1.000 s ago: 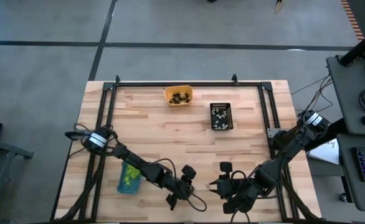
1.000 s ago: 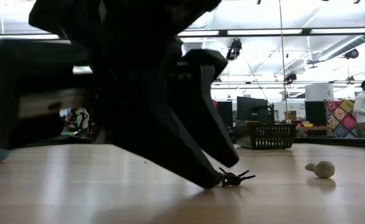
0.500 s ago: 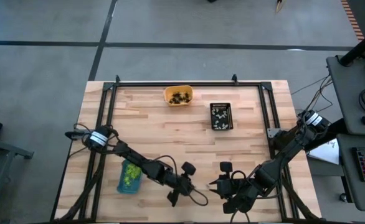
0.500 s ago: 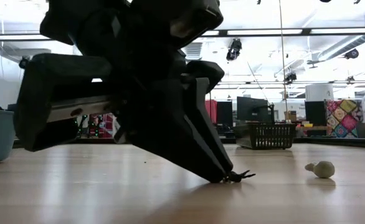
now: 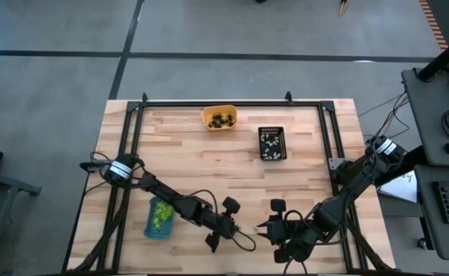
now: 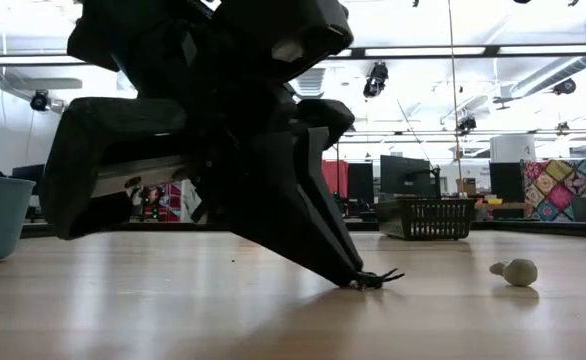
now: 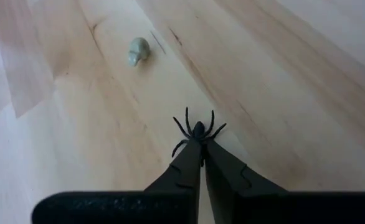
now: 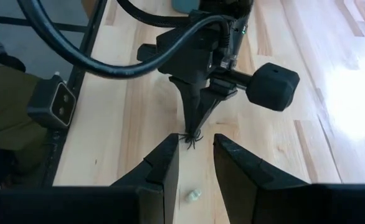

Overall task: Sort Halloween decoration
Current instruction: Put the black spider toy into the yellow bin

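The left gripper (image 7: 202,149) has its fingers pressed together on the rear of a black spider (image 7: 197,130), tips down on the bench (image 5: 209,161) near its front edge, about midway along. The spider's body runs in line with the fingers, head away from them (legs splayed to both sides). A whitish trinket (image 7: 137,50) lies apart, farther along the boards. The right gripper (image 8: 194,163) hovers just opposite, fingers partly spread, holding nothing.

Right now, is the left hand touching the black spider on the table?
Touching. In the left wrist view, the left hand has its fingertips pinched shut on the black spider; its legs splay out past them.
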Robot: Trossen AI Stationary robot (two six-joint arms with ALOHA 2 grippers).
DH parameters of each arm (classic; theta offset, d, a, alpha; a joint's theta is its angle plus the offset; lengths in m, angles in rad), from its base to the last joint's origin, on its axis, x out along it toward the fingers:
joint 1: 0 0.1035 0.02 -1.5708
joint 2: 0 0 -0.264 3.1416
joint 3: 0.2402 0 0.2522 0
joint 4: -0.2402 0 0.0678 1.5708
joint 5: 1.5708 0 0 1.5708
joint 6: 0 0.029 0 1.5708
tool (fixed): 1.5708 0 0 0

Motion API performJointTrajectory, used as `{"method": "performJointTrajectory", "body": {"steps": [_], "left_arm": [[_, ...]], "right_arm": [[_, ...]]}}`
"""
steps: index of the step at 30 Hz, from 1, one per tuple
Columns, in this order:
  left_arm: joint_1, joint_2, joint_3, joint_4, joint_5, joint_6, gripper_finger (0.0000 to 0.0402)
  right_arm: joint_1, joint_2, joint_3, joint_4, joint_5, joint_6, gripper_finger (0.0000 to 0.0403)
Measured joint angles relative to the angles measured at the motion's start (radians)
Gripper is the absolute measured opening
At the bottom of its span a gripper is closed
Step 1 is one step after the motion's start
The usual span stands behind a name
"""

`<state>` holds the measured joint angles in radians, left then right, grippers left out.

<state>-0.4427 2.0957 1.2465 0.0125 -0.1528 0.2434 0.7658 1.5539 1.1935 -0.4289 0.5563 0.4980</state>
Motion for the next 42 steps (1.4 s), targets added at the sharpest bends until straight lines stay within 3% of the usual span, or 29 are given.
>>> {"method": "performJointTrajectory", "body": {"steps": [9, 15, 23, 29, 42], "left_arm": [[0.019, -0.121, -0.034, 0.0, 0.013, -0.004, 0.0001], [0.029, -0.146, -0.039, 0.001, 0.04, -0.03, 0.0001], [0.05, -0.146, -0.039, -0.001, 0.04, -0.07, 0.0], [0.057, -0.146, -0.038, 0.003, 0.042, -0.077, 0.0], [0.061, -0.146, -0.037, 0.019, 0.042, -0.096, 0.0]], "right_arm": [[-0.003, 0.005, -0.086, 0.094, 0.107, -0.002, 0.0091], [-0.035, 0.066, -0.129, 0.182, 0.15, -0.091, 0.0093], [-0.086, 0.197, -0.063, 0.165, 0.124, -0.16, 0.0152], [-0.088, 0.279, 0.021, 0.049, 0.124, -0.177, 0.0192], [-0.116, 0.376, 0.088, 0.013, 0.155, -0.188, 0.0186]]}}
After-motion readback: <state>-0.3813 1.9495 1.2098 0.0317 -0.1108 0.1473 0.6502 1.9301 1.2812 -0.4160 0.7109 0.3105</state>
